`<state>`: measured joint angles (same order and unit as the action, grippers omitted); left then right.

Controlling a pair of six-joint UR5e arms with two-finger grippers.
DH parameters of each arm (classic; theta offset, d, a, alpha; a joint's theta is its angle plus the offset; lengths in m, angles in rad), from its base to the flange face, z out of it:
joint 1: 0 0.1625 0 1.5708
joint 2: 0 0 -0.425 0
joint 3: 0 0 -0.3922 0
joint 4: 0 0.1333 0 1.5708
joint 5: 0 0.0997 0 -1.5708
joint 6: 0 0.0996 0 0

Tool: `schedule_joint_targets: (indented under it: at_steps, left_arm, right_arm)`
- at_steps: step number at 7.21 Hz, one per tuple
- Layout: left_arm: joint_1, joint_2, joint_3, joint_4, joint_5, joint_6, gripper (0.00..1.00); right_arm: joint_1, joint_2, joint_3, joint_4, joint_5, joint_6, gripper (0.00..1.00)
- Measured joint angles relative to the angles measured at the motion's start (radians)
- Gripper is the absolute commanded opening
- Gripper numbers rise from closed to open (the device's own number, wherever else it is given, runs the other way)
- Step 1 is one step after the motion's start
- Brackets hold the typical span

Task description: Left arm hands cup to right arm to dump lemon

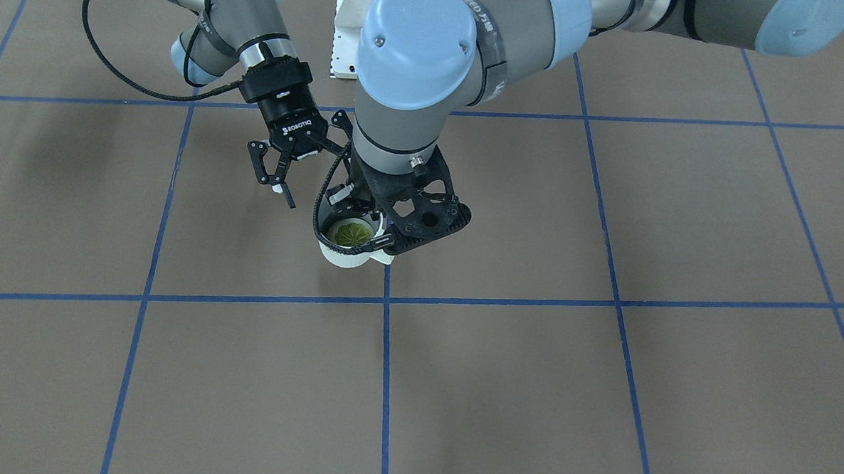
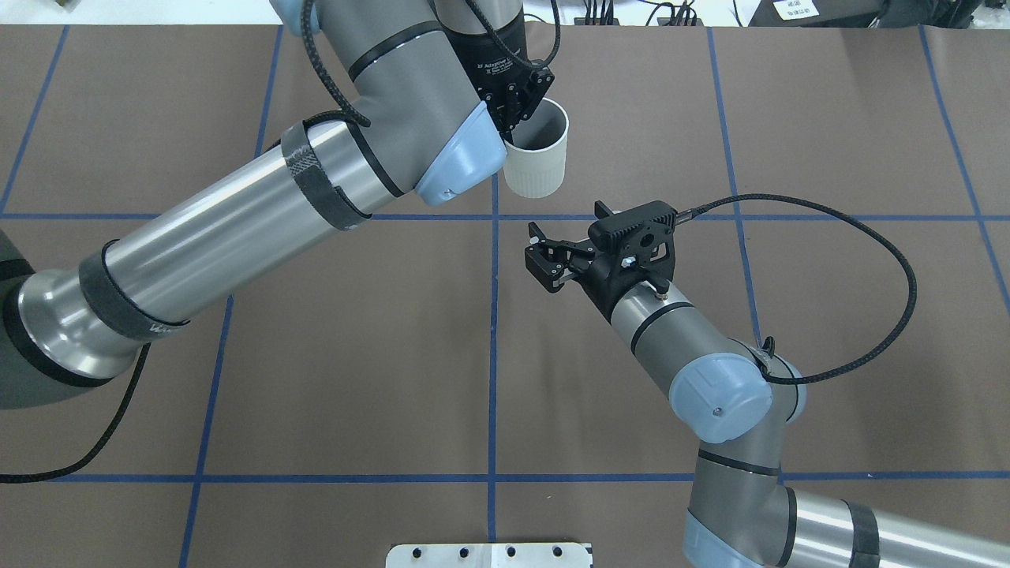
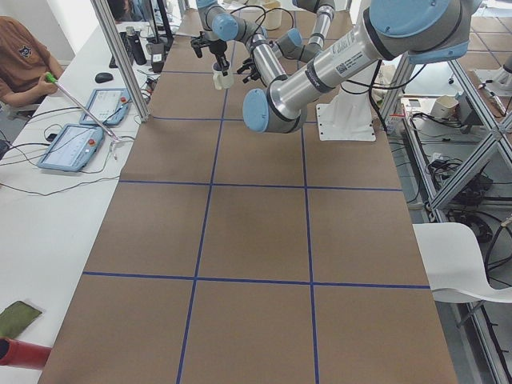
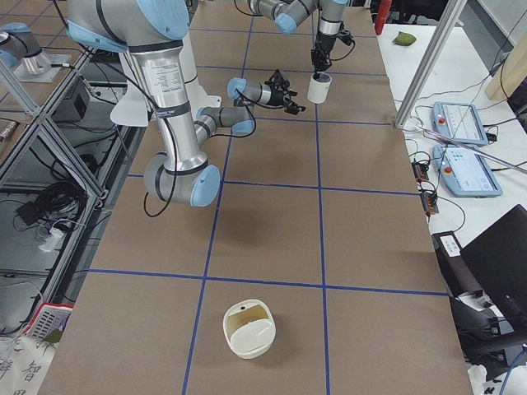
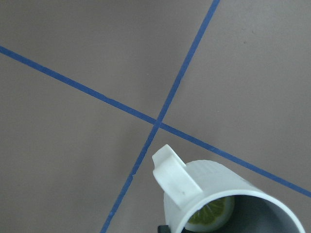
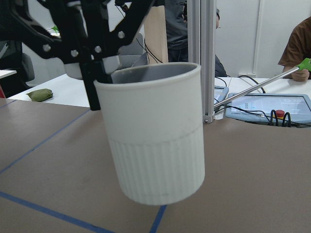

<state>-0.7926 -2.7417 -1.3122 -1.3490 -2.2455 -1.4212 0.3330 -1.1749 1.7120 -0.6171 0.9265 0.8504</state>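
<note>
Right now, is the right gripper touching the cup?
Apart. The overhead view shows bare table between the open right gripper and the cup.

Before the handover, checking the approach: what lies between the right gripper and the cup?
Nothing: overhead view shows only bare table mat and a blue tape line between right gripper and cup.

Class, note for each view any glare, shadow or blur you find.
Overhead exterior: bright glare streaks along the left arm's silver tube. Exterior front-facing: soft dark shadows on the table. Right wrist-mounted: cup sharp, evenly lit, backdrop bright.
</note>
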Motion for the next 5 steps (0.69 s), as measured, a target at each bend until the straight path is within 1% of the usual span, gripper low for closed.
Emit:
schedule_joint_targets:
  at_steps: [5]
  left_arm:
    - [0.047,-0.001,0.004,0.003,0.029,-0.004,0.00]
  right_arm:
    - [-0.017,0.021,-0.015,-0.003,-0.074,0.007,0.99]
